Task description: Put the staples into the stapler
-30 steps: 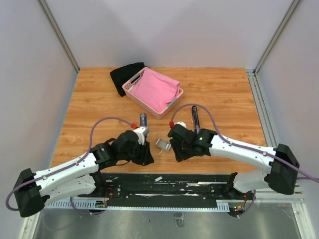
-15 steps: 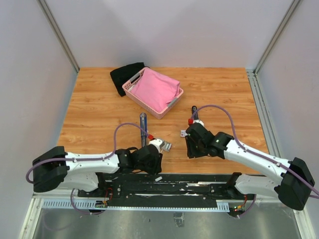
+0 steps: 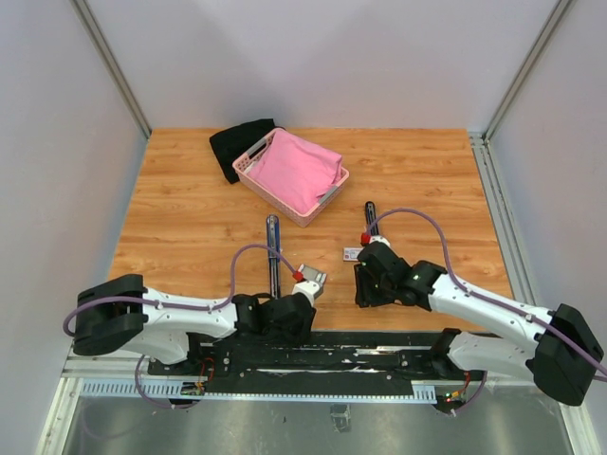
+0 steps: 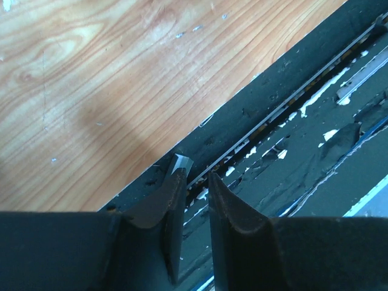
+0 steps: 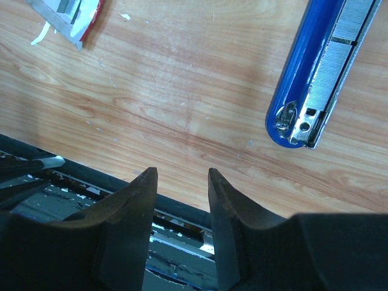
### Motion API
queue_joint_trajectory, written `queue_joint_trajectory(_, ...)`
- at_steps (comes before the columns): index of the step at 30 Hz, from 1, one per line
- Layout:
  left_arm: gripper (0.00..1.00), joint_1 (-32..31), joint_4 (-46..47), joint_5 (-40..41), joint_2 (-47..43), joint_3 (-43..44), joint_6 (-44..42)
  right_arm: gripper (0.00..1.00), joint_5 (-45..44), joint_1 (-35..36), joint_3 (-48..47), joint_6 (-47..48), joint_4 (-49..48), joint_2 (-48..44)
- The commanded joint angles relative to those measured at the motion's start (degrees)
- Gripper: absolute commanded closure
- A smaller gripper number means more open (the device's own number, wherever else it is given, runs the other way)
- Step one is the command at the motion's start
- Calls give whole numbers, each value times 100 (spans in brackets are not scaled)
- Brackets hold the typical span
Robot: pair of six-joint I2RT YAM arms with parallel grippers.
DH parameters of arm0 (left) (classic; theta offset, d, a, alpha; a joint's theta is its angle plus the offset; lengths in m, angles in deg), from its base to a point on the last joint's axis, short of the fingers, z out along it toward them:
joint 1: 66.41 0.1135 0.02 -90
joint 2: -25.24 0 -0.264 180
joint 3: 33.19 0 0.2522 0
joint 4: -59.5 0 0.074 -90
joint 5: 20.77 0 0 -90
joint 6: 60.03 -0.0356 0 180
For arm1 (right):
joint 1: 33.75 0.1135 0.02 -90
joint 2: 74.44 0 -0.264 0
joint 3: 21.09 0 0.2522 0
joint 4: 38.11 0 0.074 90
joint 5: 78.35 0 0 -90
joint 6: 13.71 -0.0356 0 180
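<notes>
**A:** Where are the staples [image 3: 311, 276]?

**B:** In the overhead view, a small silvery-grey block lies flat on the desk [image 3: 190, 209], lower centre, just beside the left wrist. The white carton [image 5: 66, 15] with red print lies a little to its right. The stapler [image 5: 315, 73] lies open at the upper right of the right wrist view, its metal channel facing up.

**A:** How will the block handle?

**B:** I'd judge it light, stiff and slick. It is probably brittle too, because a glued strip snaps if it is bent or squeezed hard. I'd take it across its two long sides, low against the desk, with a gentle pinch.

**A:** What are the arms doing?

**B:** The left arm lies low and stretched across the bottom of the frame. Its wrist is bent so that the left gripper [image 4: 195, 176] points down at the black rail [image 4: 315, 139] on the desk's near edge, not at the block. The jaws stand a narrow slit apart with nothing between them. There is a bright sliver [image 4: 182, 162] at one fingertip, and I can't tell what it is.

**A:** And the right arm?

**B:** It reaches in from the lower right. The right gripper [image 5: 180, 173] points down at the wood by the near edge, with its jaws apart and empty. The carton and the stapler both lie beyond it.
</notes>
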Motion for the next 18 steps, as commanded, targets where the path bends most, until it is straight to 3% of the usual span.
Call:
queue_joint_trajectory(1,75,-205,-167,363,110,30,145,60,41,-85,146,-215,-97,-233)
queue_joint_trajectory(10,70,-370,-389,1124,224,59,125,59,148,-80,338,-324,-100,-520)
queue_joint_trajectory(18,68,-405,-91,862,497,5,31,59,212,-79,449,-396,-99,-635)
